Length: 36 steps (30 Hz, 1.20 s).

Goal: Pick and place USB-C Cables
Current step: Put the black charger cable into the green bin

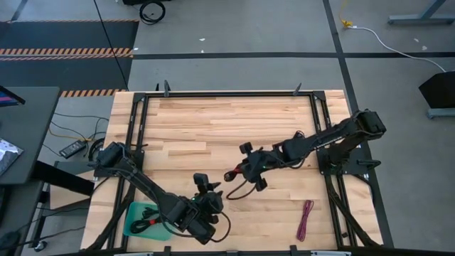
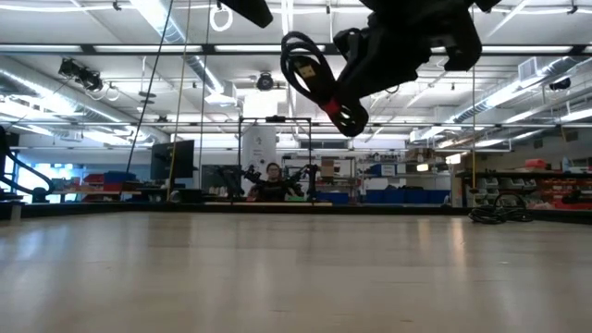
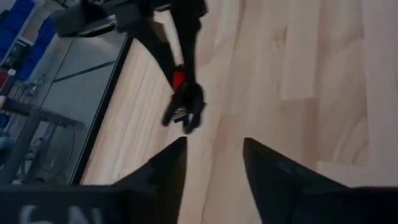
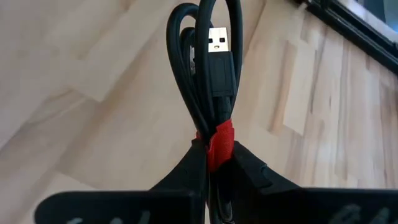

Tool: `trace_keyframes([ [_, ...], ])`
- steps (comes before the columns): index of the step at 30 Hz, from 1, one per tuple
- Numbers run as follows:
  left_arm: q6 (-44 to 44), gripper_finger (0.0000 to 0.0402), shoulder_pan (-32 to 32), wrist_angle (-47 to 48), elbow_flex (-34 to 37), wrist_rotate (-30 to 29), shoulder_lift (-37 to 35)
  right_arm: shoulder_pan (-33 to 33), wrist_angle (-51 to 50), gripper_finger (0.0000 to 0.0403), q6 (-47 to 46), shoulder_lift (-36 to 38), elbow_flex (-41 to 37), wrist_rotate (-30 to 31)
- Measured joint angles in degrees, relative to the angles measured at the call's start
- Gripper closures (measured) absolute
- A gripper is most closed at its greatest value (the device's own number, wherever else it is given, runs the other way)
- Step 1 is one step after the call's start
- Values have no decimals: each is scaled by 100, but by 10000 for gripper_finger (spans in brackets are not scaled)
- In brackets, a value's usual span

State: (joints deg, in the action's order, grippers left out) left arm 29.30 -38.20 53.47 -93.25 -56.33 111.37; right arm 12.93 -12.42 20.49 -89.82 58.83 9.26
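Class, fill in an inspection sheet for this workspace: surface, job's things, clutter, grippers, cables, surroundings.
Surface: wooden table, mostly bare.
Job's things: black cable bundle with red tie, held in the air; magenta cable lying on the table; teal tray holding cables.
Clutter: nothing seen.
Grippers: right gripper shut on the bundle; left gripper open, empty, near the tray.
Cables: white cable on the floor.
Surroundings: workshop; a person seated far behind.

Black cable (image 4: 208,74) with red band; teal tray (image 1: 136,213); magenta cable (image 1: 305,219).

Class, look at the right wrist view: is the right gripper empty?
No. The right gripper is shut on a coiled black cable, pinching it at its red tie.
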Motion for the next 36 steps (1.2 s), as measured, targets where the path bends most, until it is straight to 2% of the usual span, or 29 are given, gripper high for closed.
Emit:
trace_keyframes([
  [4, 2, 194, -25, 0, 0, -7, 0, 80, -17, 363, -43, -8, 0, 2],
  [7, 0, 183, -29, 1, 0, -94, 0, 123, -1, 363, -83, -8, 0, 0],
  [15, 4, 184, 19, -7, 0, -396, 0, 142, 339, 363, -153, -11, 0, -483],
  [23, -454, 169, 120, -420, 0, -395, 0, 159, 493, 363, -143, -13, 0, -518],
  [29, -547, 157, 268, -551, 0, 76, 0, 188, 648, 363, -146, -19, 0, -546],
  [36, -554, 174, 419, -546, 0, 106, 0, 238, 844, 363, -238, -17, 7, -629],
])
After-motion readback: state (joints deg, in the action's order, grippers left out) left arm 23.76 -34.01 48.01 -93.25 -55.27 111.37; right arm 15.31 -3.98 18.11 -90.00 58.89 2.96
